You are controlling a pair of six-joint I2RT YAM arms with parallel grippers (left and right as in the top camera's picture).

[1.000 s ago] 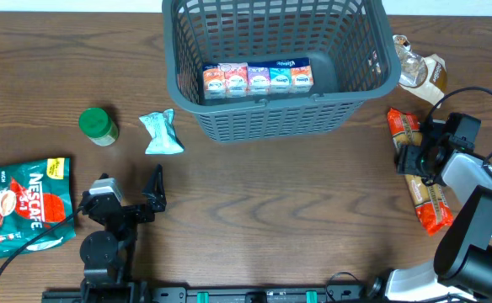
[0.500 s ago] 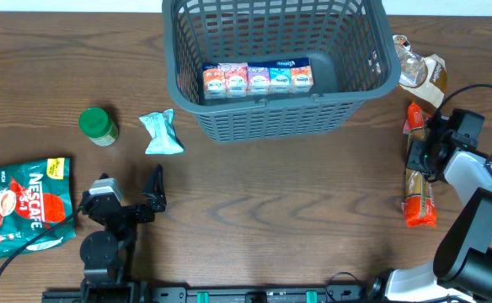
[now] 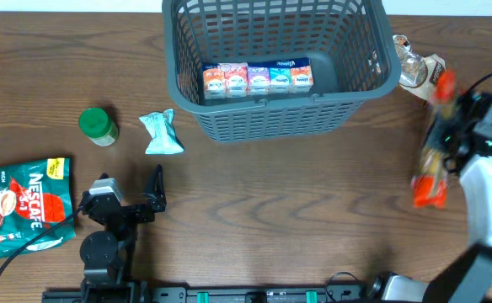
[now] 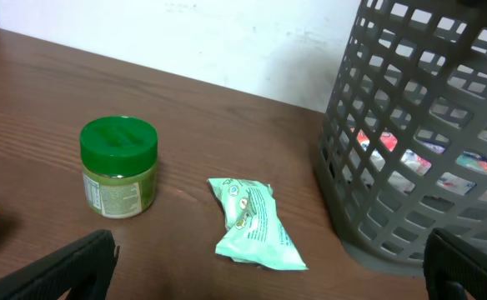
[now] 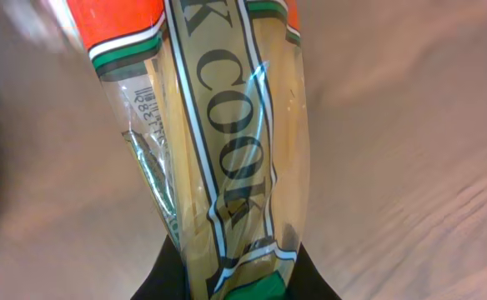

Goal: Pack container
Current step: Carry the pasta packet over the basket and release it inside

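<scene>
Left arm: low at the near-left table [image 3: 254, 219] edge, left gripper [image 3: 130, 188] level and pointing toward the far side, jaws spread wide with nothing between them; in the wrist view only the two dark fingertips [image 4: 68, 267] show at the bottom corners. Right arm: at the right table edge, blurred in the overhead view, right gripper [image 3: 445, 141] with jaws pinching a long pasta packet [image 3: 429, 181] near its middle; the packet runs roughly near-to-far, orange at both ends, and fills the wrist view [image 5: 227, 150] with clear film, gold band and dark lettering. Container [image 3: 229, 126]: one, dark grey lattice basket, standing at the far centre of the table, well apart from both grippers. Inside it, along the near wall: five small cartons [image 3: 258, 79] in one row, touching side by side. Jar [image 3: 98, 125]: one, green lid, upright, left of the container. Pale green packet [image 3: 161, 134]: one, lying between jar and container, touching neither. Nescafé bag [image 3: 23, 206]: one, flat at the near-left edge. Clear-and-brown bag [image 3: 420, 67]: one, just beside the container's right end.
</scene>
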